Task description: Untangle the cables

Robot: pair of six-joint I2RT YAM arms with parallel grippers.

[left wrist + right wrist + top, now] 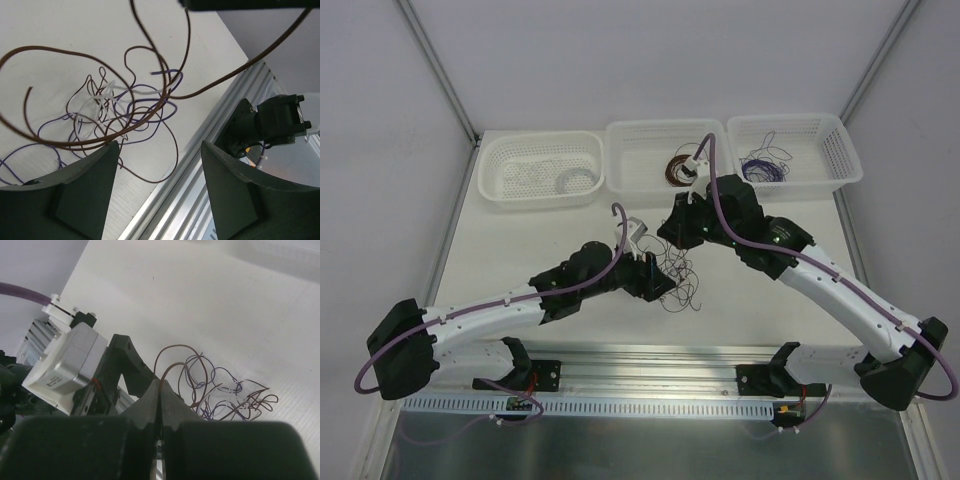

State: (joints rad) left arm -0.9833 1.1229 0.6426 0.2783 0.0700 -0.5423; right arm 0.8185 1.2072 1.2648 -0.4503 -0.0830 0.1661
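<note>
While the right gripper (pixel 161 389) was clamped on one dark brown strand (pixel 174 363), the cables (pixel 115 107) lay heaped on the table (pixel 50 25) directly ahead of the left gripper (pixel 160 149), the nearer one, whose jaws stood apart.

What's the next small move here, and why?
Probably ease the right gripper upward a little. It's shut on a brown wire that runs on into the tangle of purple and pale wires. The left gripper is open beside the tangle, holding nothing, so a slow pull seems safest.
</note>
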